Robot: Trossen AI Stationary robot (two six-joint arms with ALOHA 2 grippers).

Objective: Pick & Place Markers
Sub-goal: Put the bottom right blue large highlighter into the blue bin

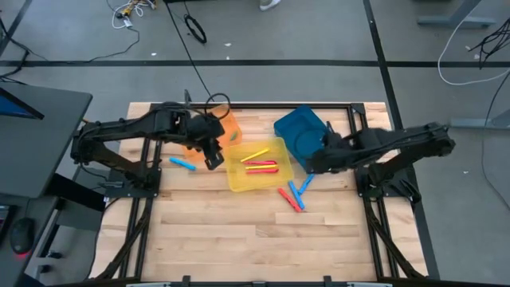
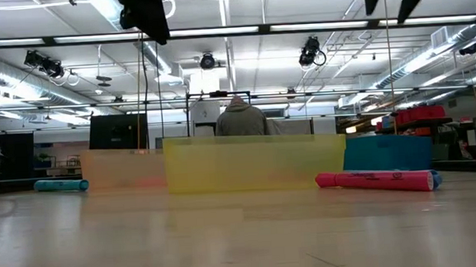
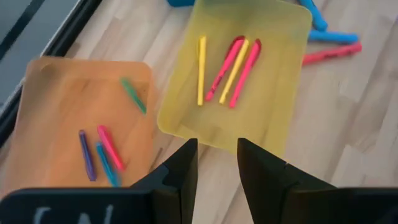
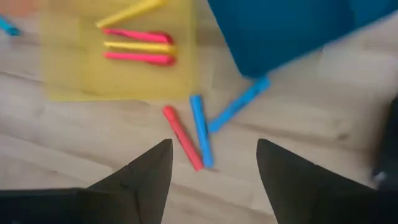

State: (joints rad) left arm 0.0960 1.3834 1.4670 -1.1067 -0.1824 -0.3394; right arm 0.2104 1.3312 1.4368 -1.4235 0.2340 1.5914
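Note:
Markers lie in and around three bins. The yellow bin (image 1: pixel 256 164) holds yellow and pink-red markers (image 3: pixel 231 67). The orange bin (image 3: pixel 74 118) holds green, purple, pink and blue markers. A blue marker (image 1: pixel 182 163) lies loose on the table left of the yellow bin. One red (image 4: pixel 183 138) and two blue markers (image 4: pixel 200 129) lie on the table before the blue bin (image 1: pixel 301 131). My left gripper (image 3: pixel 217 168) hangs open and empty above the gap between the orange and yellow bins. My right gripper (image 4: pixel 214 163) hangs partly open above the red and blue markers, clear of them.
The wooden table (image 1: pixel 239 239) has bare room along its near half. The three bins stand close together at the far middle. Dark frame rails (image 1: pixel 147 199) run along both table sides. A person (image 2: pixel 239 117) sits beyond the far edge.

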